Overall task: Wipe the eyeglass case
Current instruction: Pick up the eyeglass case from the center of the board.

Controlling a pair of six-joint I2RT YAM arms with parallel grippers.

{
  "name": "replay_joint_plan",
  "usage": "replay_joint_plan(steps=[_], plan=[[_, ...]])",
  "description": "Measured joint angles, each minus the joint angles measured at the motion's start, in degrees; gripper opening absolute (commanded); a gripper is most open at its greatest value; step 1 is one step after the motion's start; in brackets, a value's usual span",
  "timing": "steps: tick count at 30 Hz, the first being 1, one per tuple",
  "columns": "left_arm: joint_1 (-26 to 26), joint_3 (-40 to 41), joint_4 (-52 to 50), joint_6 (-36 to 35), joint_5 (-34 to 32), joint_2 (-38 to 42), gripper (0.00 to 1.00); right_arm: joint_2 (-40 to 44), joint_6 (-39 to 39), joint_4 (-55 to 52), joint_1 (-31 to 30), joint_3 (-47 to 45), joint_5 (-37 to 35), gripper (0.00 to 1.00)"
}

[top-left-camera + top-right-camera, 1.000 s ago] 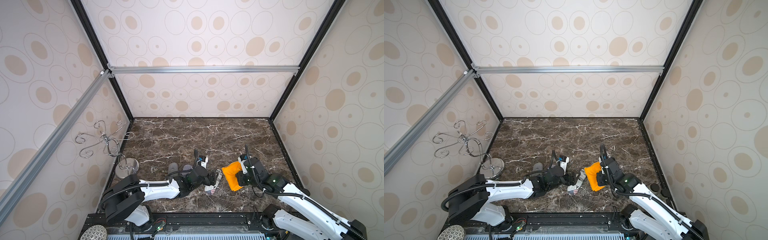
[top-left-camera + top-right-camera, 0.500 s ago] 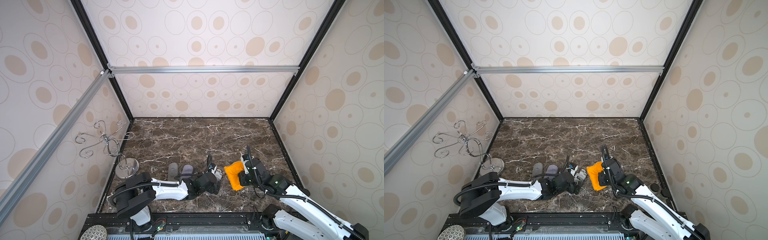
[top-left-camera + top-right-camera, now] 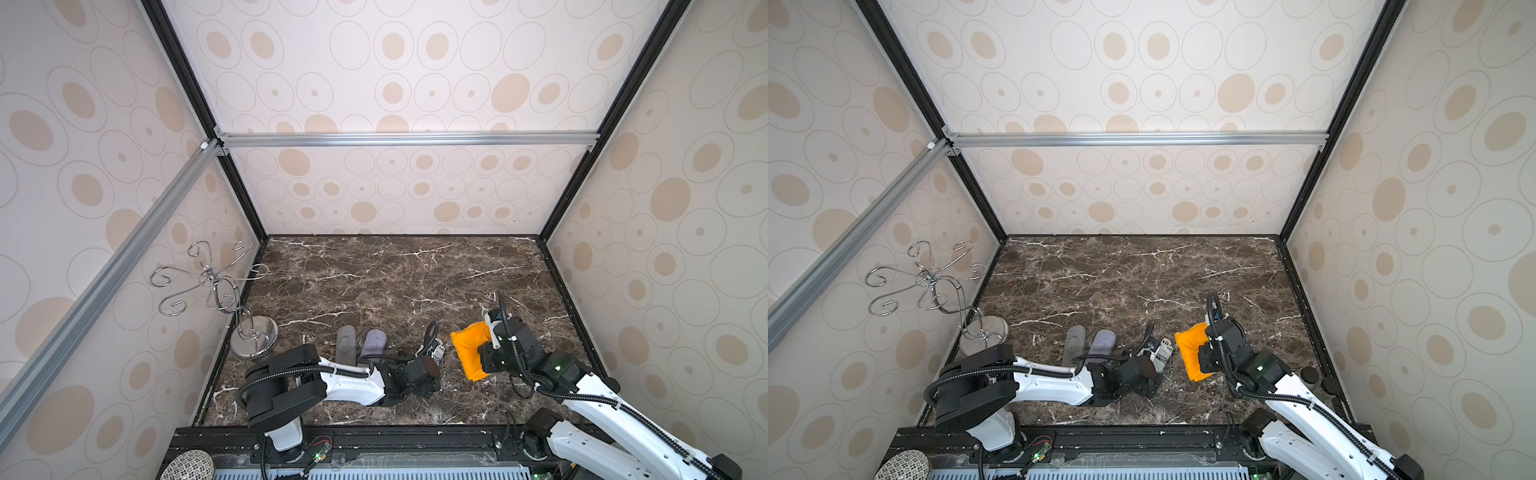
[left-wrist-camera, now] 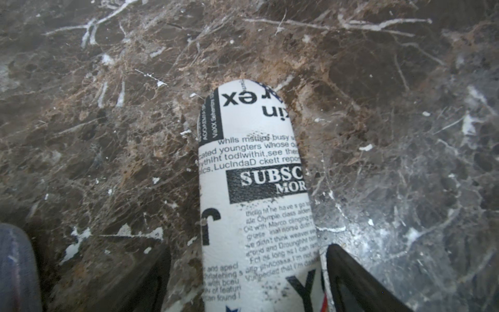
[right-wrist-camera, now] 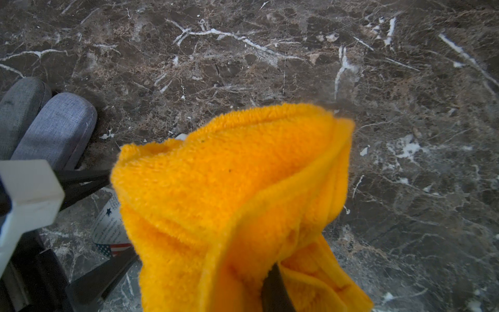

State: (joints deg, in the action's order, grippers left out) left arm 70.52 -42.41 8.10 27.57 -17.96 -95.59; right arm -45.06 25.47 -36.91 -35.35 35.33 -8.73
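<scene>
Straddling the newsprint eyeglass case [image 4: 251, 175] lying flat on the marble tabletop [image 4: 108, 108], L gripper [image 4: 245, 248] has fingers spread either side, prob. to steady it; R gripper [image 5: 270, 275], pinching a bunched orange cloth [image 5: 229, 189], hovers just beside, ready to wipe.

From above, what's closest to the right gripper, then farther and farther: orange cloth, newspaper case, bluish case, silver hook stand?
From the right gripper, in a top view:
1. Orange cloth, in its grip.
2. Newspaper case, just beside the cloth.
3. Bluish case, farther toward the left side.
4. Silver hook stand, by the left wall.
</scene>
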Motion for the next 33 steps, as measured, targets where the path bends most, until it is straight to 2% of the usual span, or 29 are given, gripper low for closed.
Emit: replay_joint_plan(steps=[3, 6, 26, 33], plan=[[0.5, 0.0, 0.1, -1.3, 0.2, 0.0, 0.84, -0.6, 0.0, 0.0, 0.0, 0.0, 0.1, 0.04], [0.7, 0.0, 0.1, -2.2, 0.3, -0.1, 0.77, -0.9, 0.0, 0.0, 0.0, 0.0, 0.2, 0.03], [1.0, 0.8, 0.4, -2.7, -0.1, -1.6, 0.8, -1.3, 0.2, 0.1, 0.0, 0.0, 1.3, 0.03], [1.0, 1.8, 0.0, -0.6, 0.1, -0.6, 0.76, -1.3, 0.2, 0.1, 0.0, 0.0, 1.4, 0.03]])
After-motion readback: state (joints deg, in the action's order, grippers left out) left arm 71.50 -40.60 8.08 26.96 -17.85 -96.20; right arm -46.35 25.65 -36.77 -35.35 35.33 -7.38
